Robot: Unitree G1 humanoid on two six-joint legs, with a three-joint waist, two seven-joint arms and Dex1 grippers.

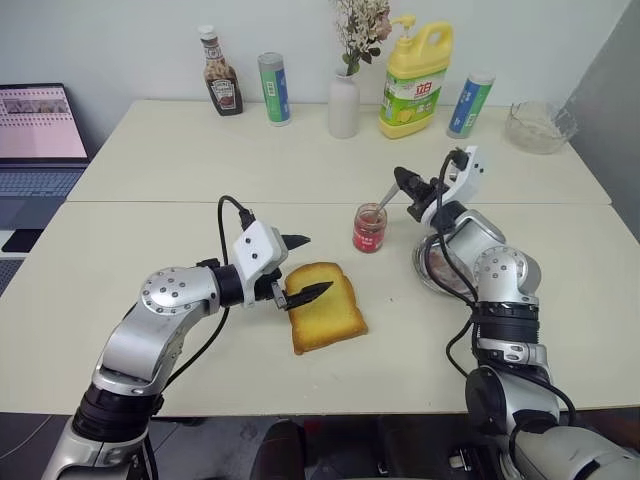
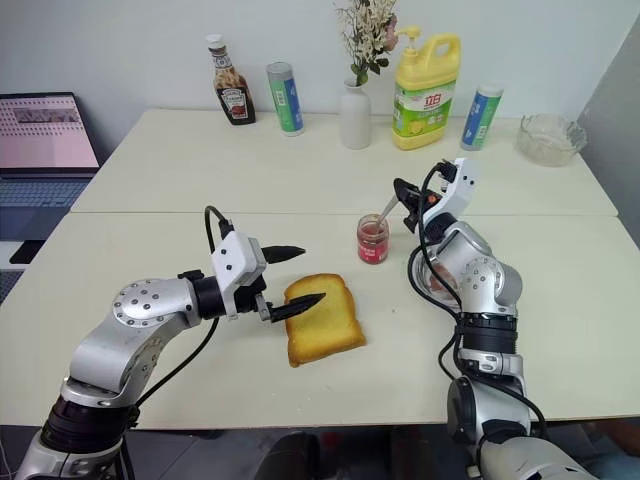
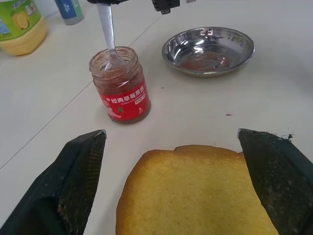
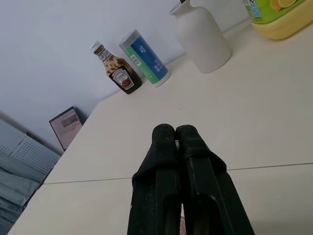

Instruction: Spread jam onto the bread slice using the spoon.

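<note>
So the left wrist view gets a nice close look: the spoon [image 3: 108, 34] has its bowl down in the jam [image 3: 120, 85], handle rising out of the jar, and just beyond sits a round steel dish [image 3: 209, 50] with reddish smears that the head views mostly hide behind the right arm. The right wrist view looks the other way, over pressed-together fingers toward the ketchup bottle [image 4: 118, 71], a green-and-blue canister [image 4: 146, 59] and the white vase [image 4: 204, 36].

From the head views, the right gripper [image 1: 402, 183] is clamped on the spoon handle above the jar. The left gripper [image 1: 303, 266] is spread wide at the bread slice [image 1: 326, 306], one finger over its far-left part, the other off its edge.

Lots of bare cream table [image 1: 180, 160] around; bottles line the far edge, laptop [image 1: 35, 135] off to the left
</note>
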